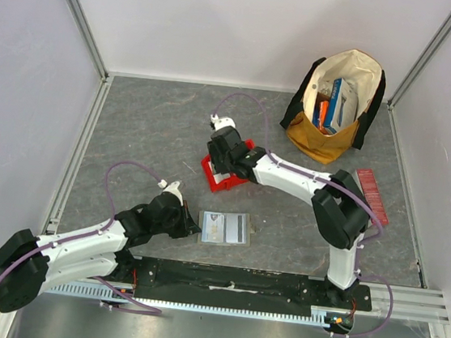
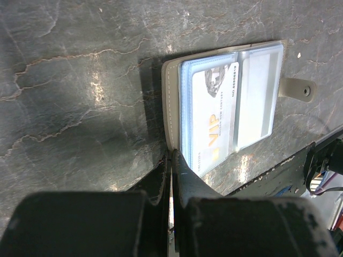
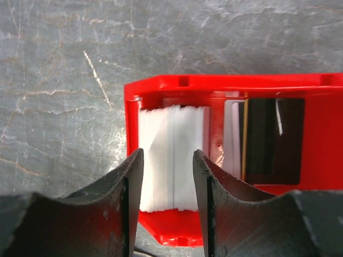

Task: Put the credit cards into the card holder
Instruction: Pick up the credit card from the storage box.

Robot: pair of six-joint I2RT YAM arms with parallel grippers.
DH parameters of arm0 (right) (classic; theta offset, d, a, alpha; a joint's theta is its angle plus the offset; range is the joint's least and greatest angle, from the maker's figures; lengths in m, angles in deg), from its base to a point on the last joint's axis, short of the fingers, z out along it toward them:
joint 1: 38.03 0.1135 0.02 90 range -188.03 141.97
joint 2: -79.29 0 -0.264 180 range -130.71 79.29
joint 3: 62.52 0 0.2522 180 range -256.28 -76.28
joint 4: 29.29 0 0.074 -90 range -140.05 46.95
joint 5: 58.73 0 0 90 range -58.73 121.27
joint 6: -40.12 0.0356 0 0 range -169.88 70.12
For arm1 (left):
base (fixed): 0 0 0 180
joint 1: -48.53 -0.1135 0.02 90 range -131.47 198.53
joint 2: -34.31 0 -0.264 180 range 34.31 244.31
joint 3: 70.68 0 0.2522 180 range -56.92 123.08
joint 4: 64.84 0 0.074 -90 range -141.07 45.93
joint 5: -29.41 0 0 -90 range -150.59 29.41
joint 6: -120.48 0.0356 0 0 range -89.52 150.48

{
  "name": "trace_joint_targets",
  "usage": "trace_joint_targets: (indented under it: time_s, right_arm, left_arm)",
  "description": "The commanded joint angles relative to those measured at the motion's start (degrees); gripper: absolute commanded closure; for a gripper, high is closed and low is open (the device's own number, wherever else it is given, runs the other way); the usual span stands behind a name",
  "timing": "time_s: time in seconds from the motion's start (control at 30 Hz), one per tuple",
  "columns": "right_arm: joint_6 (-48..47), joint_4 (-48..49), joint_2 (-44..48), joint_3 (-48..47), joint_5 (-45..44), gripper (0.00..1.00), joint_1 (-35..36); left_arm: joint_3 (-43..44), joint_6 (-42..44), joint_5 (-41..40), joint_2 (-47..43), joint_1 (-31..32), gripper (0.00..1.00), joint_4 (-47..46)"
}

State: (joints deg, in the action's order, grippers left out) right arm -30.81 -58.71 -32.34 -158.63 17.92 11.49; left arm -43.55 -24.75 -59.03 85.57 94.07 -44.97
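Note:
The grey card holder (image 1: 227,228) lies open near the front edge, with a white VIP card (image 2: 211,118) in a clear sleeve. My left gripper (image 1: 195,229) is shut on the left cover edge of the card holder (image 2: 170,101); in the left wrist view its fingertips (image 2: 172,156) pinch that edge. My right gripper (image 1: 225,171) is open over the red bin (image 1: 210,172). In the right wrist view its fingers (image 3: 134,176) straddle a stack of white credit cards (image 3: 171,155) standing in the bin's left compartment. It touches none that I can see.
The red bin (image 3: 225,83) holds more thin cards on edge (image 3: 236,139) in its right compartment. A tan and black cloth bag (image 1: 335,104) with colourful boxes stands at the back right. A long red ribbed box (image 1: 371,195) lies to the right.

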Motion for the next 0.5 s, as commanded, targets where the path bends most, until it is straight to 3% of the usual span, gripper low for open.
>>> trace_joint_targets:
  time_s: [0.0, 0.13, 0.27, 0.47]
  right_arm:
    - [1.2, 1.9, 4.5, 1.2, -0.4, 0.51, -2.2]
    - [2.2, 2.9, 4.5, 2.5, 4.1, 0.44, -5.3]
    - [3.7, 4.8, 2.9, 2.6, 15.7, 0.37, -8.2]
    - [6.7, 8.1, 0.0, 2.7, 22.9, 0.32, -9.9]
  left_arm:
    - [0.0, -0.3, -1.3, -0.3, -0.4, 0.98, -0.3]
    - [-0.2, -0.3, -1.4, -0.6, -0.5, 0.98, -0.3]
    - [-0.1, -0.4, -1.3, -0.5, -0.5, 0.98, -0.2]
    - [0.1, -0.3, -1.4, -0.4, -0.5, 0.98, -0.3]
